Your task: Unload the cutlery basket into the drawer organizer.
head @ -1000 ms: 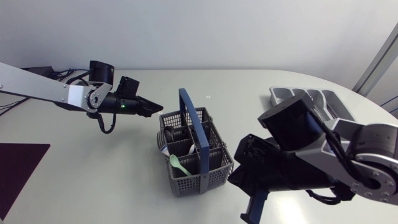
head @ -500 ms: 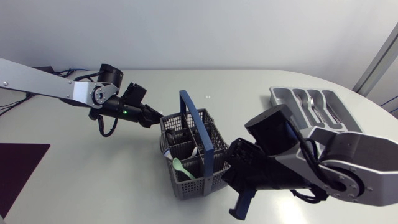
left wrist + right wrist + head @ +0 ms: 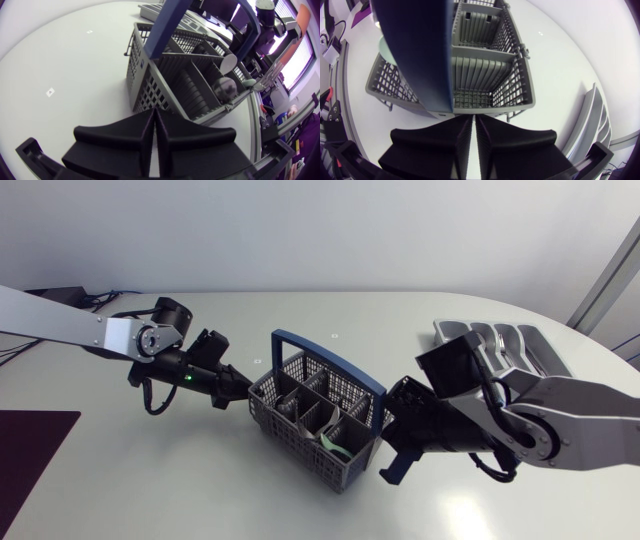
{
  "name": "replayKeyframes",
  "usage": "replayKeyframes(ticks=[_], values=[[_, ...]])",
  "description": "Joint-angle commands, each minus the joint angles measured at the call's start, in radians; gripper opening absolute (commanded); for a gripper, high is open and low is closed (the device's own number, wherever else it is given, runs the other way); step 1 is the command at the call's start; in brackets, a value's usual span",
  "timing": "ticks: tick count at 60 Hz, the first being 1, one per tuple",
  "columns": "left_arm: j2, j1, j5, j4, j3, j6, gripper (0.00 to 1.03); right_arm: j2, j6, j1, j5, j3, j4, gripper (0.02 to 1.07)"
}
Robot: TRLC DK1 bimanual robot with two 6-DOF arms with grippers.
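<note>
The grey cutlery basket (image 3: 312, 418) with its blue handle (image 3: 330, 358) stands askew at mid table. A pale green spoon (image 3: 331, 442) and other cutlery lie inside; in the left wrist view spoon bowls (image 3: 225, 86) show in a far compartment. My left gripper (image 3: 243, 388) is shut and empty, its tip against the basket's left corner (image 3: 142, 80). My right gripper (image 3: 390, 468) is shut and empty too, at the basket's right side, with the basket wall (image 3: 485, 80) and handle (image 3: 417, 45) just ahead of its fingers. The grey drawer organizer (image 3: 500, 340) sits at the back right.
Some cutlery lies in the organizer's slots. The organizer's edge (image 3: 594, 125) shows beside my right gripper. A dark mat (image 3: 30, 450) lies at the table's left edge. Bare table surface lies in front of the basket and behind it.
The basket has swung round and shifted slightly. My left gripper has closed and come down to its left corner. My right arm has moved down and in toward its right side.
</note>
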Motion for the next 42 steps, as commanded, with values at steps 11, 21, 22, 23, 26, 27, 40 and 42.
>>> replayKeyframes(ticks=[11, 21, 22, 23, 26, 27, 40, 42], values=[[-0.129, -0.012, 0.040, -0.031, -0.152, 0.055, 0.06, 0.157, -0.038, -0.049, -0.010, 0.120, 0.089, 0.14], [-0.206, 0.008, 0.040, -0.032, -0.220, 0.068, 0.06, 0.232, -0.036, -0.056, -0.012, 0.177, 0.126, 0.14], [-0.212, 0.008, 0.040, -0.032, -0.226, 0.070, 0.06, 0.236, -0.036, -0.056, -0.010, 0.180, 0.127, 0.14], [-0.221, 0.013, 0.040, -0.032, -0.233, 0.076, 0.06, 0.244, -0.035, -0.056, -0.007, 0.185, 0.127, 0.14], [-0.232, 0.022, 0.040, -0.032, -0.241, 0.079, 0.06, 0.252, -0.038, -0.056, 0.004, 0.183, 0.144, 0.14], [-0.235, 0.031, 0.039, -0.031, -0.241, 0.078, 0.06, 0.252, -0.038, -0.056, 0.011, 0.180, 0.150, 0.14], [-0.299, 0.094, 0.011, -0.029, -0.246, 0.059, 0.07, 0.166, -0.052, -0.099, 0.031, 0.100, 0.168, 0.14], [-0.310, 0.099, 0.011, -0.029, -0.249, 0.059, 0.07, 0.141, -0.056, -0.108, 0.031, 0.082, 0.168, 0.14]])
